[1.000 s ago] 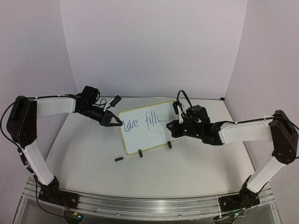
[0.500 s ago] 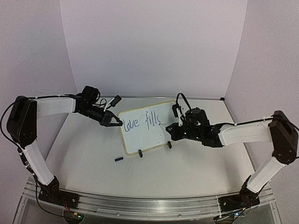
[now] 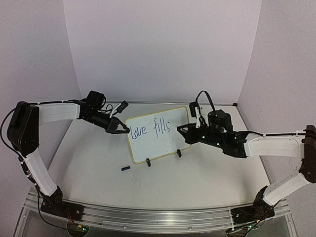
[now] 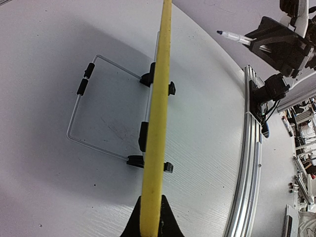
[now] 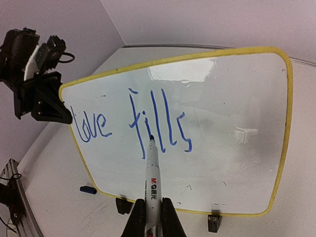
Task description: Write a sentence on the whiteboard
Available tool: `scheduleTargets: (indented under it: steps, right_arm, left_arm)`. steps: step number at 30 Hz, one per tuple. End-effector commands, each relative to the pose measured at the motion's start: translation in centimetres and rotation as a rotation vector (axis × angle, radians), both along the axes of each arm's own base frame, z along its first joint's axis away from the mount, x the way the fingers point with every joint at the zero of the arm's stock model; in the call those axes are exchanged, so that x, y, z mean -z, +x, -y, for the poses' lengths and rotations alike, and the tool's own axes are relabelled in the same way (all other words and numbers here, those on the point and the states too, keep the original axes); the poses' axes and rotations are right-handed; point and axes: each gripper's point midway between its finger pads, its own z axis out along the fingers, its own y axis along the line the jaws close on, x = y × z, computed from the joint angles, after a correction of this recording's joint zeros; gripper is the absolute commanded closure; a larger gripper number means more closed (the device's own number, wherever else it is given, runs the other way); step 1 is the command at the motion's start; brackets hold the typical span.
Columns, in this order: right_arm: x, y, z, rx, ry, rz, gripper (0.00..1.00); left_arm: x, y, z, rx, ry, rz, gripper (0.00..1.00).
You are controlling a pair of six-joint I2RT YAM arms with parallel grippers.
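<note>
Lilac-walled white table (image 3: 197, 173): left gripper (image 3: 126, 130) pinches the yellow-rimmed white whiteboard (image 3: 155, 140) as right gripper (image 5: 150, 210), clamped on a white-barrelled blue marker (image 5: 151, 170), hovers off the blue handwritten sentence (image 5: 133, 123), "love fills"; next word probably starts beneath.

The right tool (image 3: 183, 131) has pulled back from the whiteboard (image 3: 154, 147), lifting its marker (image 5: 152, 173) clear. Ahead of it, the sentence (image 5: 132, 124) gained an "s".

Blue handwriting (image 5: 157, 118) on the whiteboard (image 5: 232, 108) reads "love fills"; the marker (image 5: 152, 173) barrel carries an "M&G" logo.
</note>
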Motion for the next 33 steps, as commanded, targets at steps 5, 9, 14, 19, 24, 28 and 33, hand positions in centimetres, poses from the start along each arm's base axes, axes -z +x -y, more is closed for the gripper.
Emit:
scheduleTargets:
  steps: [5,9,14,19,24,28,33]
  right_arm:
    - [-1.1,-1.1,0.8,-0.001,0.027,0.011,1.00]
    - [-0.9,-1.7,0.2,-0.004,0.012,0.011,1.00]
    - [-0.2,-3.2,-2.1,-0.036,-0.009,0.015,1.00]
    - [0.7,-4.7,-6.0,-0.086,-0.021,0.027,1.00]
    - [0.8,-5.9,-9.2,-0.150,-0.008,0.048,1.00]
    - [1.9,-6.4,-11.4,-0.190,-0.021,0.053,1.00]
    - [3.2,-6.1,-13.2,-0.205,-0.027,0.038,1.00]
  left_arm:
    - [-1.0,0.7,0.0,-0.005,0.043,0.092,1.00]
    - [-0.8,0.7,0.1,-0.008,0.050,0.088,1.00]
    - [-0.8,0.8,0.1,-0.010,0.055,0.092,1.00]
    - [-0.7,0.6,0.3,-0.005,0.056,0.090,1.00]
    - [-0.7,0.6,0.5,-0.004,0.060,0.091,1.00]
    - [-0.6,0.6,0.4,-0.007,0.067,0.094,1.00]
    - [-0.5,0.6,0.4,-0.008,0.069,0.092,1.00]
